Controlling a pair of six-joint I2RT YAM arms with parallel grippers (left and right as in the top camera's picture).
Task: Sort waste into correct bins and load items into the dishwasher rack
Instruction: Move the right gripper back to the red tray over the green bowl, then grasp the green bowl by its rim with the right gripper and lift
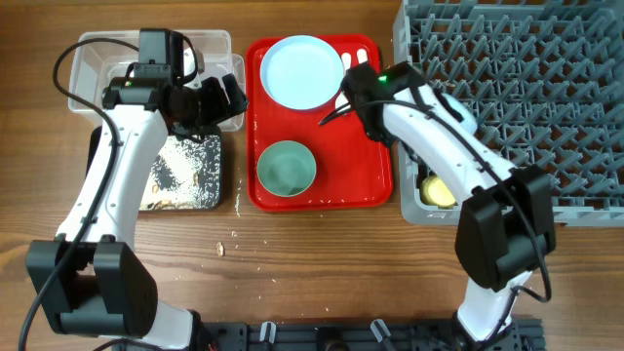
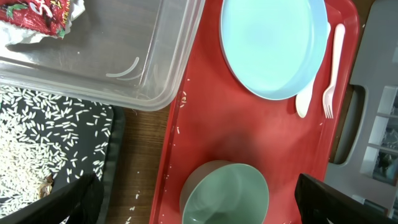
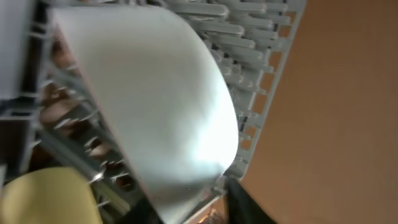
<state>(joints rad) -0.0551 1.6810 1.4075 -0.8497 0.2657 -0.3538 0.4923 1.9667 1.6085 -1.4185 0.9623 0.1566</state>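
Note:
My left gripper (image 1: pixel 210 102) (image 2: pixel 199 204) is open and empty at the corner of the clear tub (image 1: pixel 97 49), facing the pale green bowl (image 1: pixel 285 168) (image 2: pixel 227 193) on the red tray. The red wrapper (image 2: pixel 43 15) lies in the tub. Food scraps cover the black tray (image 1: pixel 185 171) (image 2: pixel 43 137). The blue plate (image 1: pixel 302 70) (image 2: pixel 273 43), fork (image 2: pixel 333 68) and spoon (image 2: pixel 303 102) lie on the red tray. My right gripper (image 1: pixel 429 112) (image 3: pixel 205 208) is opening by the second bowl (image 1: pixel 456 109) (image 3: pixel 155 106) at the grey rack's (image 1: pixel 526 58) left edge. The yellow cup (image 1: pixel 439 190) (image 3: pixel 43 196) sits in the rack.
The red serving tray (image 1: pixel 375 185) (image 2: pixel 199 124) lies between the bins and the rack. Loose grains (image 1: pixel 234 239) are scattered on the wooden table in front of the trays. The right forearm reaches across the rack's left side.

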